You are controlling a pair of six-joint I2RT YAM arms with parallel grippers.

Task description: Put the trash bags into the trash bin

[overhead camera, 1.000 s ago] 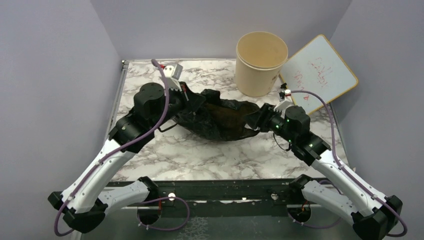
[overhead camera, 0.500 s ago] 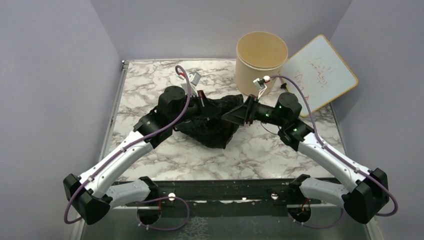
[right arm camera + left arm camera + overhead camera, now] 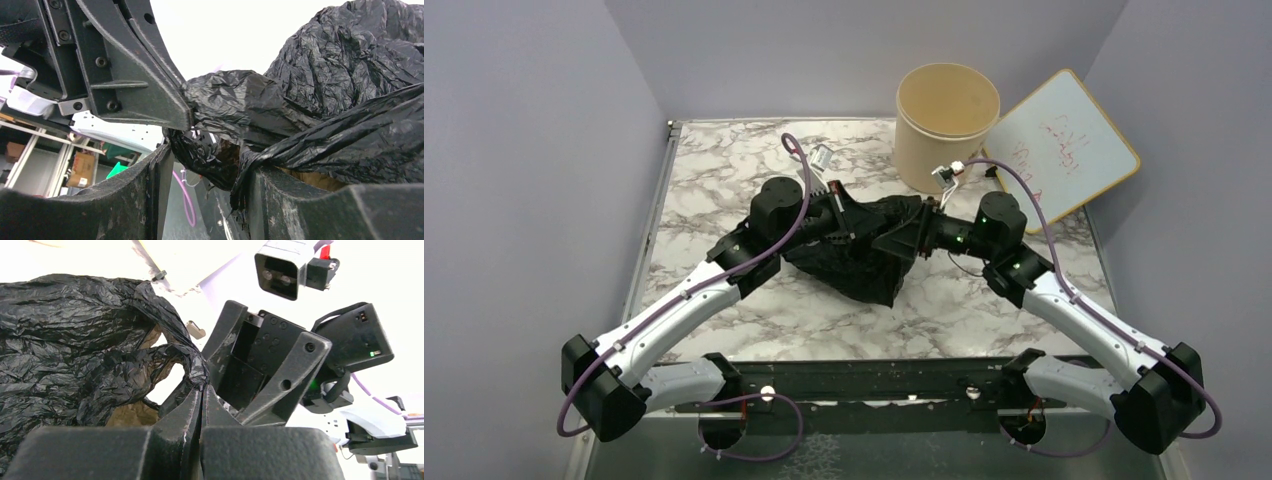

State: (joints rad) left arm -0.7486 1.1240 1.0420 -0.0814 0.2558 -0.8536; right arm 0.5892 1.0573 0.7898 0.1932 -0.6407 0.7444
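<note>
The black crinkly trash bag (image 3: 864,262) hangs bunched between my two grippers over the middle of the table. My left gripper (image 3: 854,224) is shut on a twisted fold of the bag (image 3: 197,371); in the left wrist view its jaws (image 3: 202,390) meet on the plastic. My right gripper (image 3: 898,238) faces it closely from the right. In the right wrist view its jaws (image 3: 207,162) stand apart with a bunch of bag (image 3: 220,150) in the gap, and a strip lies against the right finger (image 3: 265,195). The beige trash bin (image 3: 946,128) stands upright at the back, right of centre, apart from the bag.
A white board with a yellow frame (image 3: 1064,145) leans at the back right, beside the bin. The marble table (image 3: 724,170) has a metal rail along its left edge, and grey walls close in on three sides.
Both grippers have moved toward each other at the table's middle. The bag, spread wide between them a second ago, is now bunched into a narrow hanging lump.
</note>
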